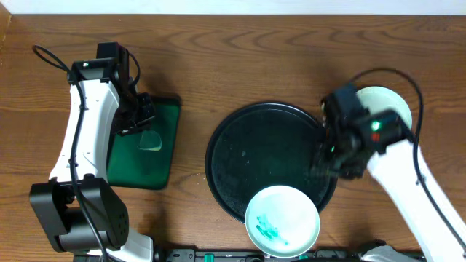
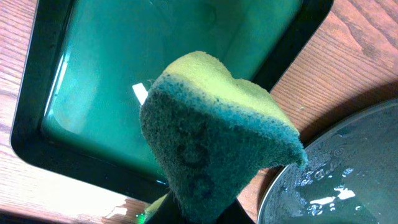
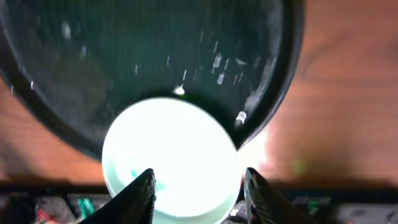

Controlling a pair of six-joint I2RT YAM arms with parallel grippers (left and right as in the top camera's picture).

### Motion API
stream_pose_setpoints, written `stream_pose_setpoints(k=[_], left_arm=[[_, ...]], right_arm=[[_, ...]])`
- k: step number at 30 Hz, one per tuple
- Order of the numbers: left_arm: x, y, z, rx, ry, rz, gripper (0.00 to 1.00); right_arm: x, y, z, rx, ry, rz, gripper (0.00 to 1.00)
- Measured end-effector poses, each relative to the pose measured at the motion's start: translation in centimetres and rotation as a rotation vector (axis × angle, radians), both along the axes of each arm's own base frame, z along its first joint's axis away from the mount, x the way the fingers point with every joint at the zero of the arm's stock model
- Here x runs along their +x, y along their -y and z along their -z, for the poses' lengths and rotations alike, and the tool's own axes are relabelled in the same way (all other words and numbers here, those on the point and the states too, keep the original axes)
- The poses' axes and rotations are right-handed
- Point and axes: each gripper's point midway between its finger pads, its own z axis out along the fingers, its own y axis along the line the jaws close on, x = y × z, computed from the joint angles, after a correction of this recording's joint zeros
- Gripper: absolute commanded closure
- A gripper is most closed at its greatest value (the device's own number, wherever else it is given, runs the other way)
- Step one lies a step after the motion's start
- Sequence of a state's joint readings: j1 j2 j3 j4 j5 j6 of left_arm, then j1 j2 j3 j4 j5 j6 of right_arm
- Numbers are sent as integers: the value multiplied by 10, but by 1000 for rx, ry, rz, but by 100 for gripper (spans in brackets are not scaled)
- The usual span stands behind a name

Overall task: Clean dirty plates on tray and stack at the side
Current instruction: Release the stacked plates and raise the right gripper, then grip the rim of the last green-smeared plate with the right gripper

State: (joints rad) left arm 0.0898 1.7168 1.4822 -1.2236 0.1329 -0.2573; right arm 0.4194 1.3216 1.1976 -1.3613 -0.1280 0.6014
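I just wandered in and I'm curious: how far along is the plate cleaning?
Looks done: a pale plate sits off the tray on the right; whether more lie beneath is unclear. In hand: the left claw grips a sponge, and the right claw hangs open over a green-smeared plate. Left: wiping and stacking that one.

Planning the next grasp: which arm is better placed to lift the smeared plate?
Right: the right tool is open near the smeared plate; the left tool grips a sponge.
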Motion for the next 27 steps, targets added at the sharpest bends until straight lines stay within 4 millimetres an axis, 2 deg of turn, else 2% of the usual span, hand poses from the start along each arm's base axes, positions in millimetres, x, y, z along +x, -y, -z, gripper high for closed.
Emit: stream_pose_setpoints(k=[6,10,14,18,21,24,27], left_arm=[[0,0,0,0,-2,0,93],[-1,0,0,-1,-3,0,93],[-1,1,0,-3,-3,0,93],[-1,1,0,-4,-4,0,93],[-1,1,0,-4,-3,0,93],[-1,1,0,-8,-3,0,93],[-1,2,0,-12,-3,0,93]], right_arm=[[-56,-12,9,-6,-32,15,54],[-88,-10,23,-47,-85,59,66],[-114,-2,43,-103,-129,136,66],[-131,1,64,-138,-152,216,62],[-139,-2,80,-148,-159,262,54],[-140,-7,88,-135,-152,296,47],[-140,-16,93,-105,-142,318,48]])
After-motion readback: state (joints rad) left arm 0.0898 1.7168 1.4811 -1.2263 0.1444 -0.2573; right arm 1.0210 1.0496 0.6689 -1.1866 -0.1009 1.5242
